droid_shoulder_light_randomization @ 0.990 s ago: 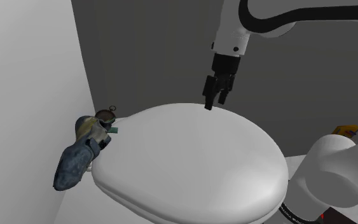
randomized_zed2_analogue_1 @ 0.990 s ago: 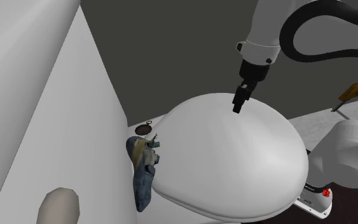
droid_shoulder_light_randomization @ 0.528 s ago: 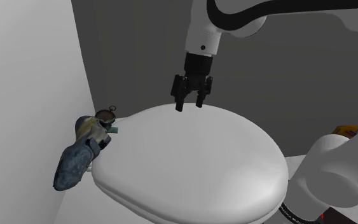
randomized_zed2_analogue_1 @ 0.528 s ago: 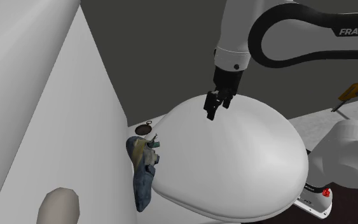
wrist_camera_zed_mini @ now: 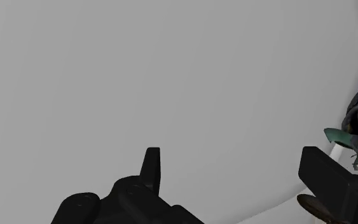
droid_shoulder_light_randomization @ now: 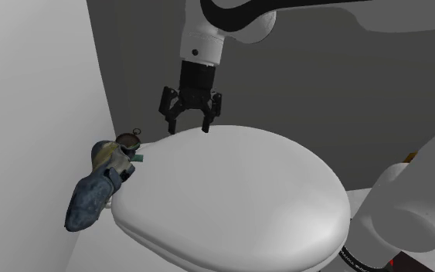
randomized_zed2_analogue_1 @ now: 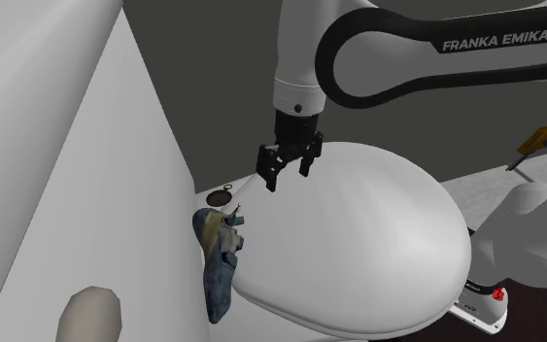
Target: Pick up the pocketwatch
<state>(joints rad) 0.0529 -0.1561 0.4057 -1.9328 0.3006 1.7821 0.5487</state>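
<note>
Nearest, at the shoulder view's lower right: white arm base [droid_shoulder_light_randomization: 409, 209], rising out of frame and arching back over the scene. Next, across the middle: large white dome [droid_shoulder_light_randomization: 231, 201], smooth and bare, apparently a closed lid. Above its far rim: black claw [droid_shoulder_light_randomization: 188, 127], pointing down, spread wide, holding nothing, clear of the dome's surface. Along the claw in the wrist view: both fingers [wrist_camera_zed_mini: 152, 167] well apart over plain white curve, with teal-and-blue clutter just beyond one of them.

Farther toward the shoulder view's left, in the crevice between dome and pale wall [droid_shoulder_light_randomization: 30, 93]: pocketwatch [droid_shoulder_light_randomization: 130, 138], a small brownish disc with a ring on top. Touching or just beside it: a blue-grey lumpy object [droid_shoulder_light_randomization: 90, 197] with teal bits. Exact contact impossible to tell. Behind all: dark grey back wall [droid_shoulder_light_randomization: 130, 62].

Change over the last second: claw now well to the shoulder view's left of its former place, shifted along the far rim toward the pocketwatch. Wrist turned to present both fingers broadside. Pocketwatch and blue-grey object unmoved.

Reading for the task: approach phase, well advanced but unfinished. Some further leftward and downward travel needed before closing. Likely difficulty: little room around the pocketwatch, hemmed in by wall, dome and neighbour. Hence a risk of nudging the object or pinching the ring alone.
</note>
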